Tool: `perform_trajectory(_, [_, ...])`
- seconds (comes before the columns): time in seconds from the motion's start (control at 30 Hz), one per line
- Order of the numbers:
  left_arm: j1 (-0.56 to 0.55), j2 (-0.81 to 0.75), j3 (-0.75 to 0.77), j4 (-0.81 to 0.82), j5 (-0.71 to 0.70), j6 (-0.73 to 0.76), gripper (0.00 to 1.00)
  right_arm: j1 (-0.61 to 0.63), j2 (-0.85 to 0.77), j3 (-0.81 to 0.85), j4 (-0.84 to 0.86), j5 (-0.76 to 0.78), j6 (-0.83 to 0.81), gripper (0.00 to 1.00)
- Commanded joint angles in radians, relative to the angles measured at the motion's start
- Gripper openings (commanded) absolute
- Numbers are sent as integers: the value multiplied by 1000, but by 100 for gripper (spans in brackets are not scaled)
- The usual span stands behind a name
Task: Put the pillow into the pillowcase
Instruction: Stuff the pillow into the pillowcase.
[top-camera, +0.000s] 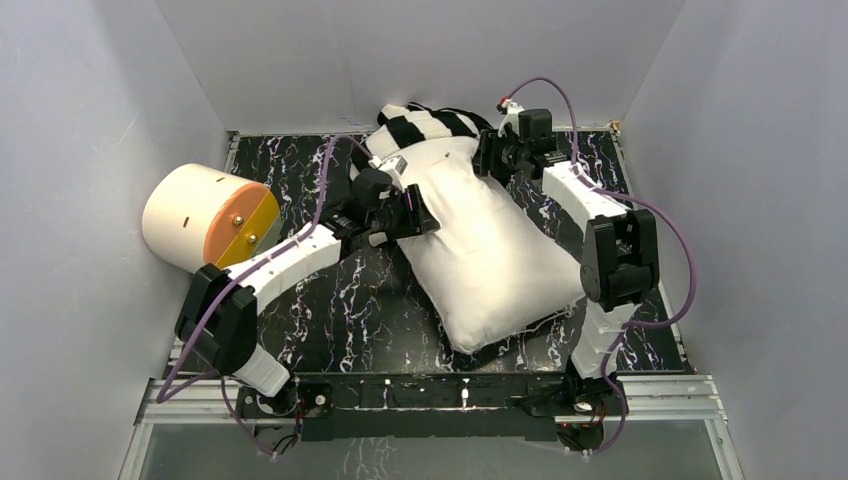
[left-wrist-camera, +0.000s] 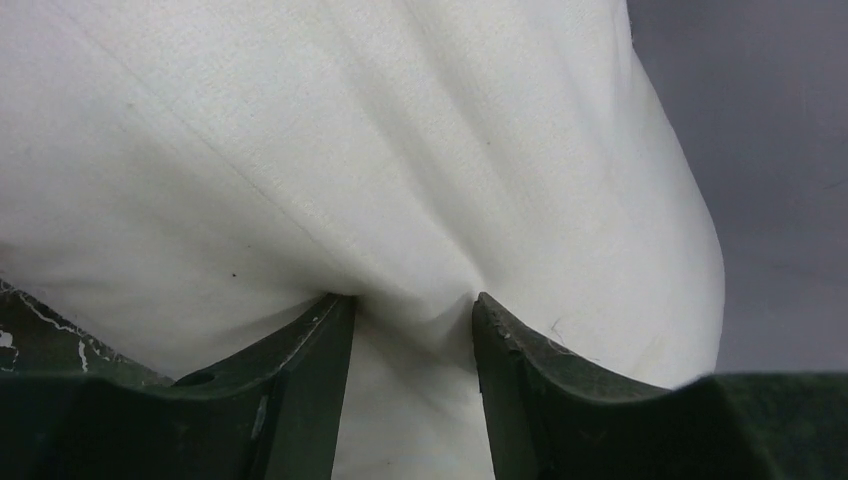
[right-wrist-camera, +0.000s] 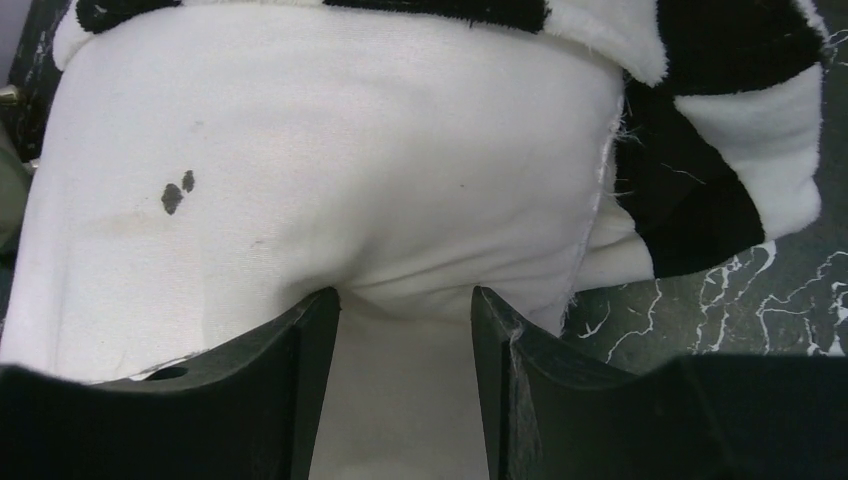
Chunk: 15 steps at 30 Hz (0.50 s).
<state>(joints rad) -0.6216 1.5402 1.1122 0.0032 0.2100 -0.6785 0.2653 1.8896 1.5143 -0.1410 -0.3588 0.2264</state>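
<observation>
The pillow (top-camera: 490, 260) lies slantwise across the table (top-camera: 340, 310), its near corner towards the arm bases. Its far end is just inside the mouth of the pillowcase (top-camera: 425, 125), which is bunched at the far edge with only a short stretch pulled over. Most of the pillow is bare. It is plump, plain white woven cloth over soft filling, with rounded corners and a frayed seam at its far right edge; the right wrist view shows two small dark spots on it. It looks light and very yielding, so it will sag and fold rather than slide as one piece, and a pinch is likely to gather cloth more than filling. The pillowcase is fleecy, with broad black and white stripes and a thick rolled hem. It is limp and likely to drag along with the pillow unless its mouth is held. The left gripper (left-wrist-camera: 412, 305) is at the pillow's left flank, its dark fingers (left-wrist-camera: 300, 370) open around a tuck of white cloth, with creases running into the gap. The right gripper (right-wrist-camera: 405, 300) is at the far right side, just below the hem, and is opening around a fold of the pillow likewise. The best holds seem to be these far flanks for pushing in, or the hem itself for drawing the case nearer. A cream cylinder (top-camera: 205, 215) with an orange face sits at the left, well apart.
</observation>
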Motion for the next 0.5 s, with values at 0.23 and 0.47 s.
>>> perform_trajectory(0.23, [214, -58, 202, -254, -152, 219, 56, 19, -105, 302, -426, 312, -91, 79])
perform_trajectory(0.47, [342, 77, 275, -100, -146, 407, 60, 252, -187, 195, -150, 351, -207, 86])
